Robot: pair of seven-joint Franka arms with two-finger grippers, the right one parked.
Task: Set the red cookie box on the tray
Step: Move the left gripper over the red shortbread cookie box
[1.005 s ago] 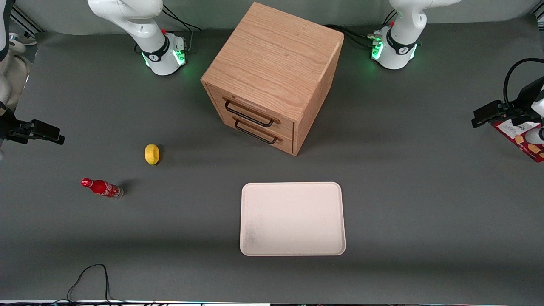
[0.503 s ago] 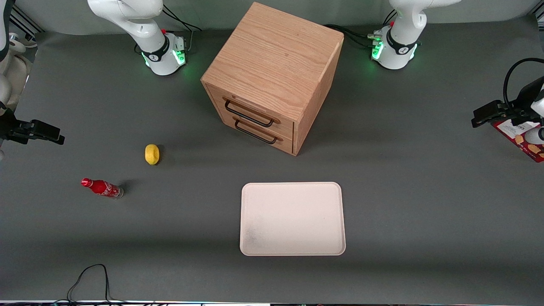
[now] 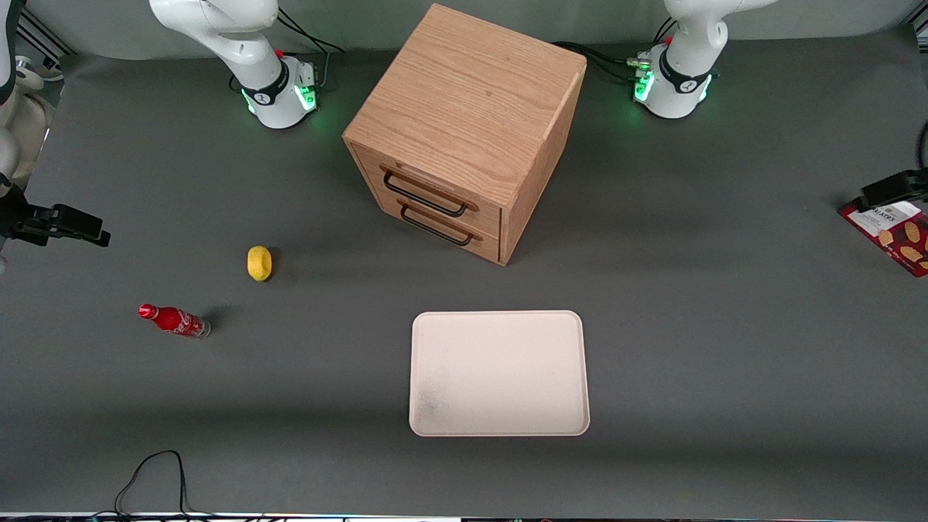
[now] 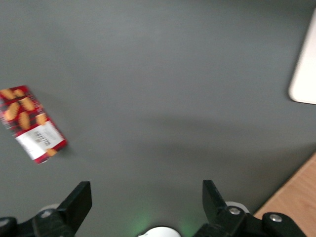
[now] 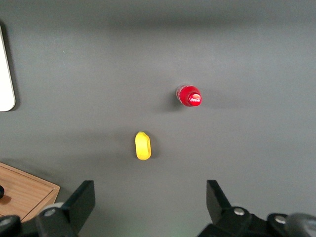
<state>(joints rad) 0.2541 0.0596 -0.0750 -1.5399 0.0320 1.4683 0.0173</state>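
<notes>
Hovering wide open and empty, the claw (image 4: pixel 146 197) is facing down at the counter (image 3: pixel 725 326), with the red cookie box (image 3: pixel 893 235) lying flat nearby at the working arm's end, well apart from the tray (image 3: pixel 499 373). A good grasp is calling for centring over the box, then closing across its narrow width.

Spread across the dark grey matte tabletop (image 3: pixel 725 348): cream-white rectangular tray (image 3: pixel 499 373), light oak two-drawer cabinet (image 3: pixel 464 94), yellow lemon (image 3: pixel 259 262), small red soda bottle (image 3: pixel 174 320), and, toward the working arm's end, flat dark-red cookie box (image 3: pixel 893 235) near the hovering left gripper (image 4: pixel 145 205), fingers spread.
</notes>
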